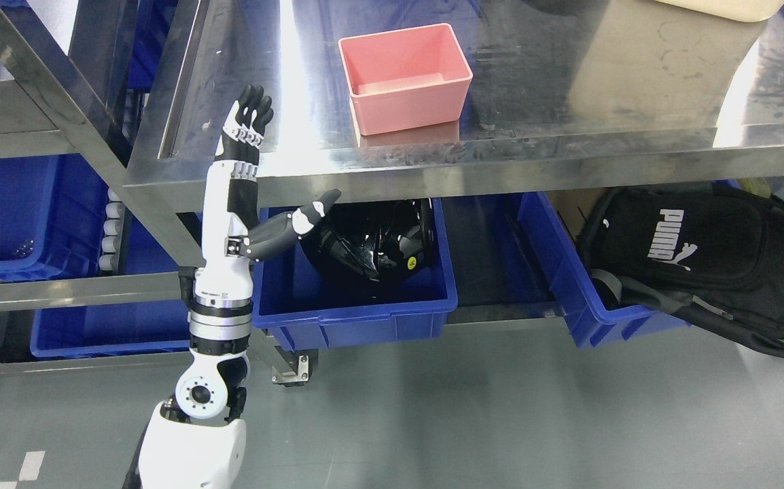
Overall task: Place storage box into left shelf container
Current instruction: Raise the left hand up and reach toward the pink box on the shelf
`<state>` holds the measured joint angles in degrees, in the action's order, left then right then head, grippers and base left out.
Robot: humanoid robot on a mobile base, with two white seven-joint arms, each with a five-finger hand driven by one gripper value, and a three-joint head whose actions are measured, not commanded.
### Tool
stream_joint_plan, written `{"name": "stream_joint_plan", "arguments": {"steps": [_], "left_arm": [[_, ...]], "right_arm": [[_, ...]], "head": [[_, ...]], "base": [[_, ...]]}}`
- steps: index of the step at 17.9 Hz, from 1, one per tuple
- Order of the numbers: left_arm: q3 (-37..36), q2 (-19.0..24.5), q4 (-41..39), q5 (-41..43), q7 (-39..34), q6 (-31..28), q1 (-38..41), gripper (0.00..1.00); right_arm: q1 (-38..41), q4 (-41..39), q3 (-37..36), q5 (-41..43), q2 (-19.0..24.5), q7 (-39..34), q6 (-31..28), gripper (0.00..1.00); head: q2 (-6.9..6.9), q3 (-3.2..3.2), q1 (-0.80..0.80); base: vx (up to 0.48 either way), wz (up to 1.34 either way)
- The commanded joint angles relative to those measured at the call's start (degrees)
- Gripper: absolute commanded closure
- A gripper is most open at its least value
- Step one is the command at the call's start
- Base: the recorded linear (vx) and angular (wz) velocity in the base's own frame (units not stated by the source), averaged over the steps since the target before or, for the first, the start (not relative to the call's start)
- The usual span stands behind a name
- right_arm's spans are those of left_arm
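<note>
1. At the far left I see a metal shelf rack (pixel 39 122) holding blue bins (pixel 5 217); the picture edge cuts them off, and I cannot make out anything inside them.
2. My left arm rises from the bottom edge, left of the middle. The left hand (pixel 242 163) stands upright in front of the left corner of the steel table (pixel 568 88), fingers (pixel 254 109) straight and together, thumb (pixel 314 210) stuck out to the right. It is spread and holds nothing.
3. The thumb tip overlaps the table's front edge from where I look; I cannot tell whether it touches.
4. Under the table, just right of the hand, sits a blue bin (pixel 358 312) with a shiny black thing (pixel 371 244) in it. The table edge hides its top, so I cannot say what it is.
5. On the tabletop, well right of the hand and back from the front edge, the pink box (pixel 405 75) stands upright, open side up and looks empty. Nothing touches it.
6. Further right below, a second blue bin (pixel 582 312) carries a black backpack (pixel 711 265) that spills over its rim; the right edge crops it.
7. A pale object (pixel 725 8) at the top right is mostly out of frame.
8. My right arm does not show at all.
</note>
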<state>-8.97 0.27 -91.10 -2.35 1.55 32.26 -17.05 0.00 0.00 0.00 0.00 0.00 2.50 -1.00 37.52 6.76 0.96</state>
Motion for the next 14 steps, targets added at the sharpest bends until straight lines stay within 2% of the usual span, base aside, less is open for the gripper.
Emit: {"name": "stream_joint_plan", "arguments": {"steps": [1, 3, 6, 8, 10, 12, 14], "left_arm": [[5.54, 0.73, -0.30, -0.20, 0.64, -1.32, -1.40, 0.00], [6.24, 0.73, -0.30, -0.11, 0.73, -2.46, -4.73, 0.00], [11.06, 0.73, 0.22, -0.11, 4.40, -13.49, -15.00, 0.00], [13.18, 1.38, 1.45, -0.11, 14.12, -18.70, -23.00, 0.00], [12.76, 6.57, 4.25, -0.03, 28.69, -22.05, -29.07, 0.00], [12.40, 8.87, 6.37, 0.41, 41.81, -27.75, -35.13, 0.00], [9.26, 10.79, 7.60, 2.33, 45.72, -31.71, -38.49, 0.00]], "right_arm": [[0.53, -1.00, -0.26, -0.09, -1.00, -0.04, -0.23, 0.00], [0.53, -1.00, -0.26, -0.09, -1.00, -0.04, -0.23, 0.00], [0.53, -1.00, -0.26, -0.09, -1.00, -0.04, -0.23, 0.00], [0.53, -1.00, -0.26, -0.09, -1.00, -0.04, -0.23, 0.00], [0.53, -1.00, -0.26, -0.09, -1.00, -0.04, -0.23, 0.00], [0.53, -1.00, -0.26, -0.09, -1.00, -0.04, -0.23, 0.00], [0.53, -1.00, -0.26, -0.09, -1.00, -0.04, -0.23, 0.00]], "head": [[0.00, 0.00, 0.00], [0.00, 0.00, 0.00], [0.00, 0.00, 0.00], [0.00, 0.00, 0.00], [0.00, 0.00, 0.00], [0.00, 0.00, 0.00], [0.00, 0.00, 0.00]], "base": [[0.000, 0.00], [0.000, 0.00], [0.000, 0.00], [0.000, 0.00], [0.000, 0.00], [0.000, 0.00], [0.000, 0.00]]}}
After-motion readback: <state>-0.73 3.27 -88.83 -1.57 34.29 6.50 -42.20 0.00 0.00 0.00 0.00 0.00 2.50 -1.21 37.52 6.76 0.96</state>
